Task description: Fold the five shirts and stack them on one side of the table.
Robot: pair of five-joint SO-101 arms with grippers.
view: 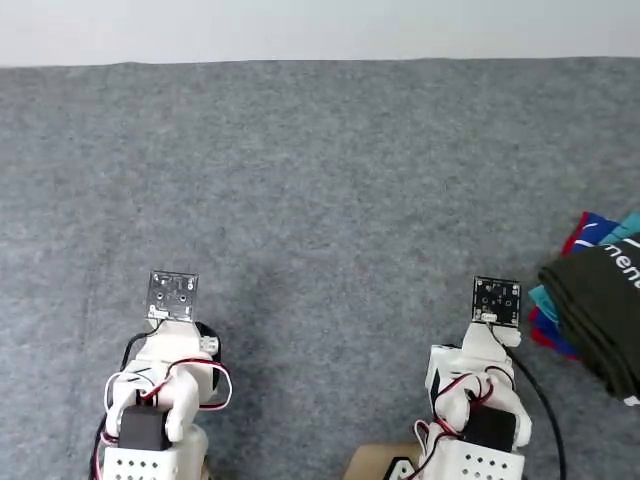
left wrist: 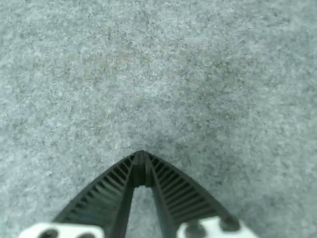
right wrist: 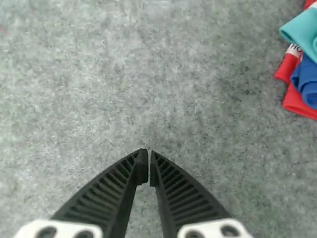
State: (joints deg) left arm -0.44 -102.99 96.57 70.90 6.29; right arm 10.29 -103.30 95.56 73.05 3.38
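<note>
A stack of folded shirts point(view: 597, 305) lies at the right edge of the grey table, a dark one on top with teal, blue and red layers showing beneath it. The right wrist view catches the teal, blue and red edges of that stack point(right wrist: 302, 69). My left gripper point(left wrist: 142, 154) is shut, its black fingertips meeting over bare grey cloth. My right gripper point(right wrist: 148, 152) is also shut with nothing between its fingers, hovering over the cloth a short way from the stack. Both arms point(view: 165, 385) point(view: 480, 400) sit folded back near the front edge.
A grey felt cloth point(view: 320, 180) covers the whole table; a pale wall strip runs along the far edge. A small brown cardboard piece point(view: 375, 462) shows at the front edge between the arm bases.
</note>
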